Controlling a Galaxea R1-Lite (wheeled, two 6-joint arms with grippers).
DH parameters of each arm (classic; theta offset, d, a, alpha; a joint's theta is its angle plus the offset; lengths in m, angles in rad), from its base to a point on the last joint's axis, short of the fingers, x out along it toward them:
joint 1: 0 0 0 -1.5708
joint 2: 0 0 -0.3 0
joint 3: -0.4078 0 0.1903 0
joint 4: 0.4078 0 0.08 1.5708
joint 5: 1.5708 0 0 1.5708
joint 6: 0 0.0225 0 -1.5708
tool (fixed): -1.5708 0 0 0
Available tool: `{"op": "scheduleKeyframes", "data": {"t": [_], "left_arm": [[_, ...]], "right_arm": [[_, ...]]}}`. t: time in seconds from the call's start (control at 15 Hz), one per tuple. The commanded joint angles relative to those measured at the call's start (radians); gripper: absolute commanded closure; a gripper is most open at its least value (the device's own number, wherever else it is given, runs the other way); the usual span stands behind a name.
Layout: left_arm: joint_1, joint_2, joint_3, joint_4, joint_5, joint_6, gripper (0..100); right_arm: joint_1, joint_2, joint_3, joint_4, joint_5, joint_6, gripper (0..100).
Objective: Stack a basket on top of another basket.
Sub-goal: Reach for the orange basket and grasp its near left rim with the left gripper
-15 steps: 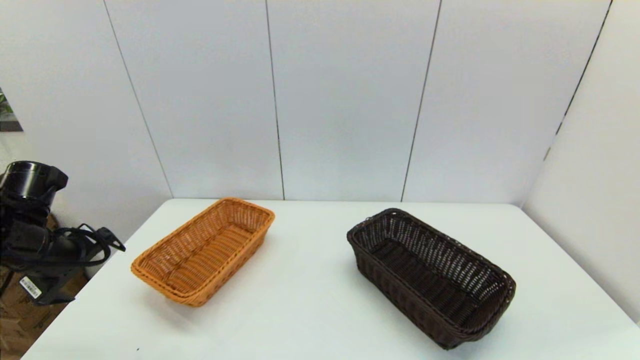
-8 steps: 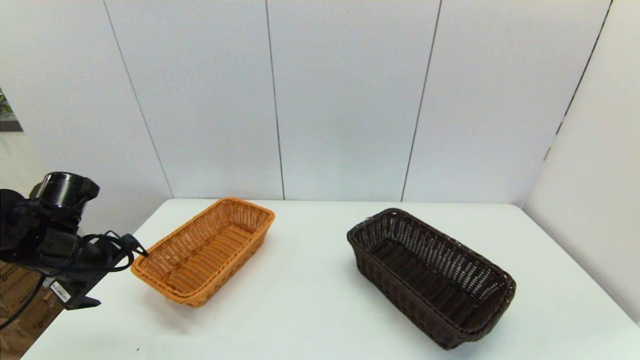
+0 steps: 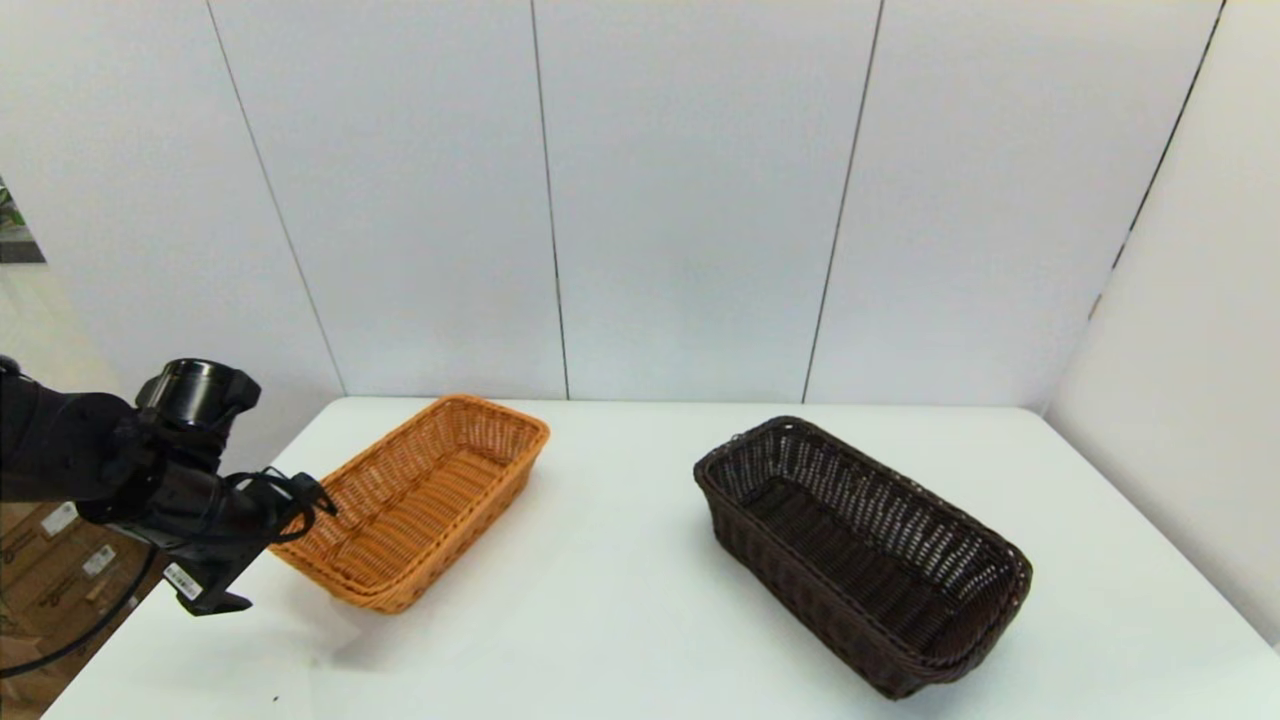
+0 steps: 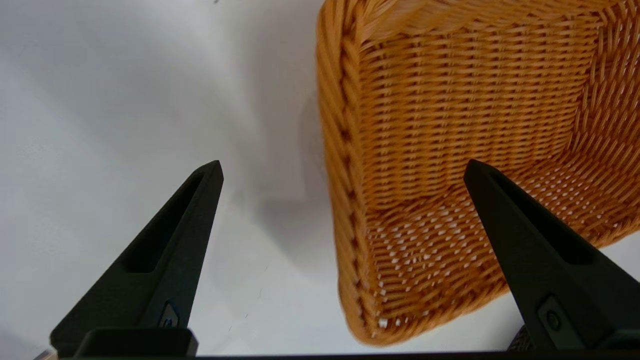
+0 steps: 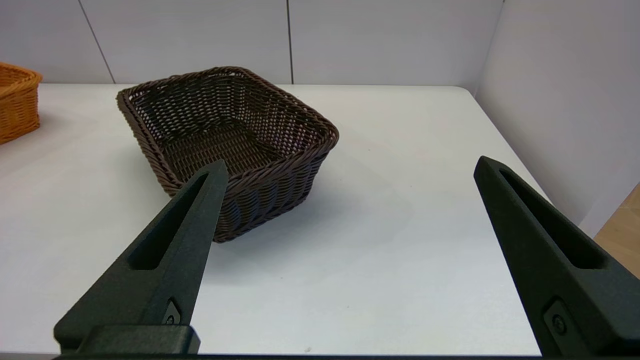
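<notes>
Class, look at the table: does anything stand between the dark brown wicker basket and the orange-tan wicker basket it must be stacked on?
Nothing visible does. Only bare white table lies between the dark brown rectangular wicker basket and the orange-tan rectangular wicker basket, which holds nothing. The left gripper hangs open at its near end.

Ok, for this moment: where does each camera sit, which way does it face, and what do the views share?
Head: on the robot's head, looking down at the white table; left arm shows at left.
Left wrist: behind the left gripper, jaws open, over the orange-tan basket near corner.
Right wrist: behind the right gripper, jaws open, low, facing the dark brown basket.
Shared: the head and right wrist views show both baskets.
</notes>
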Motion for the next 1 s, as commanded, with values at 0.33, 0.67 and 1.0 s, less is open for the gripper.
{"op": "scheduleKeyframes", "data": {"t": [0.33, 0.67, 1.0], "left_arm": [[-0.054, 0.123, -0.044, -0.034, 0.003, -0.048, 0], [-0.063, 0.195, -0.044, -0.032, 0.043, -0.081, 0], [-0.066, 0.211, -0.043, -0.034, 0.054, -0.088, 0]], "right_arm": [[0.000, 0.000, 0.000, 0.000, 0.000, 0.000, 0], [0.000, 0.002, 0.000, 0.000, 0.000, 0.000, 0], [0.000, 0.002, 0.000, 0.000, 0.000, 0.000, 0]]}}
